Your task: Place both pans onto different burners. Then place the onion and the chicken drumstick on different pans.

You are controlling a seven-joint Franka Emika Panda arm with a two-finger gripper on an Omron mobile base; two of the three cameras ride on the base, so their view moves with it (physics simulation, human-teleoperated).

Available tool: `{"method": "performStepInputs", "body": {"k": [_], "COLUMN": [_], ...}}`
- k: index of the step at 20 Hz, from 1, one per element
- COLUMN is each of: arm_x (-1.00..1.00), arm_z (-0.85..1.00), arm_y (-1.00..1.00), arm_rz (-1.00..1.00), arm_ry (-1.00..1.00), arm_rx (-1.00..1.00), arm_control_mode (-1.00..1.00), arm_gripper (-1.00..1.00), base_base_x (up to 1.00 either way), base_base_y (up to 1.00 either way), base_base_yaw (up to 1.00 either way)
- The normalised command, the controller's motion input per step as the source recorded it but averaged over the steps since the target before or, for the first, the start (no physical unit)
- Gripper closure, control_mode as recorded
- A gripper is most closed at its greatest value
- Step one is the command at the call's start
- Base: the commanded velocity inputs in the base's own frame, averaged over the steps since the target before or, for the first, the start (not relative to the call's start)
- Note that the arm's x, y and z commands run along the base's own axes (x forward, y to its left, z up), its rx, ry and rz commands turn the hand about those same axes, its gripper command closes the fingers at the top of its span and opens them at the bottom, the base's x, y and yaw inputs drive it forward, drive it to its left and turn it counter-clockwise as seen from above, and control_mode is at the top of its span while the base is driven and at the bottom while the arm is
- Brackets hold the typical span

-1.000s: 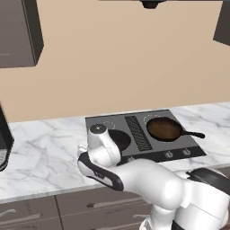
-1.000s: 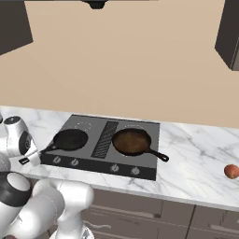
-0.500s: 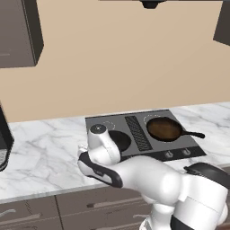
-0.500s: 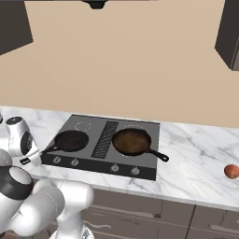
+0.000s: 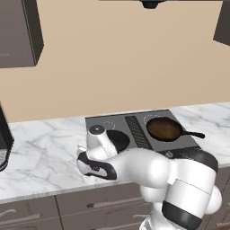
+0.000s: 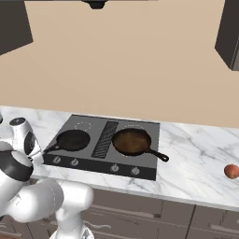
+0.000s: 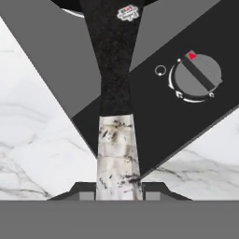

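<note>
Black pan point(image 6: 73, 139): rests on the cooktop's point(image 6: 144, 161) left front burner, positioned for cooking. Claw point(image 7: 118, 189): clamped on its silvery handle end point(image 7: 117, 154), which overhangs the marble surface point(image 6: 196, 172).

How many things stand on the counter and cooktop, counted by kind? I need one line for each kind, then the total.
Pans: 2, the black pan and the brown-interior pan
Onions: 1, the onion on the marble counter
Appliances: 1, the black appliance at the counter's left edge
Total: 4
</note>
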Motion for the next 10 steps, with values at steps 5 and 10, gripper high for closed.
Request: {"method": "performStepInputs", "body": {"k": [5, 10], "arm_x": [0.25, 0.19], "arm_z": [-0.14, -0.16], "arm_y": [0.13, 0.05], "arm_rz": [-0.01, 0.00], "arm_ry": [0.00, 0.00], "arm_rx": [0.00, 0.00], "arm_control_mode": [-1.00, -1.00], "arm_gripper": [1.00, 1.00], "base_base_x": [0.00, 0.00], "base_base_y": [0.00, 0.00], "base_base_yaw": [0.00, 0.00]}}
